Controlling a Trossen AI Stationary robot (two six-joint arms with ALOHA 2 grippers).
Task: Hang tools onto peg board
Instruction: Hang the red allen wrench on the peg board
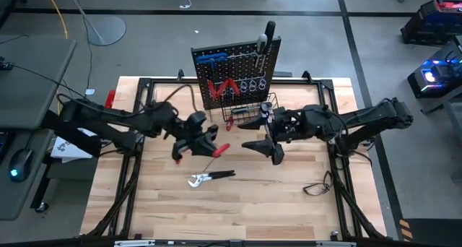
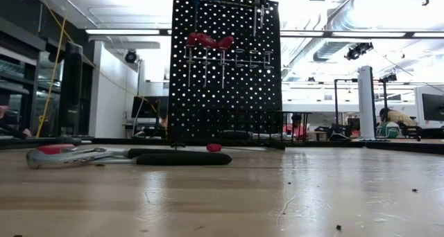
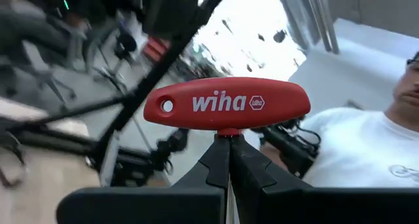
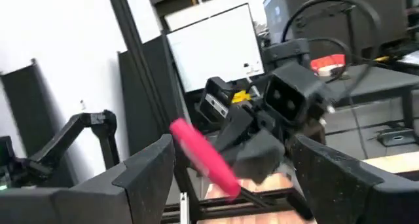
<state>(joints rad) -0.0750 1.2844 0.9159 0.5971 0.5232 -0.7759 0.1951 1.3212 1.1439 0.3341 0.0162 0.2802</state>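
From above, the peg board is seen standing at the desk's far edge, with blue hex keys and red-handled tools already hung on it. The left gripper is held over the desk's middle, fingers clamped on a red T-handle key. The right gripper is moving just beside it, fingers spread wide with nothing between them. Pliers are left lying nearer the front edge.

At desk level, the pliers are seen flat on the wood in front of the board.

Left wrist: the key's red handle is pinched just below by the fingers; a person in a white shirt is seen behind.

Right wrist: the red handle is seen gripped by the other arm, between the wide-apart fingers.
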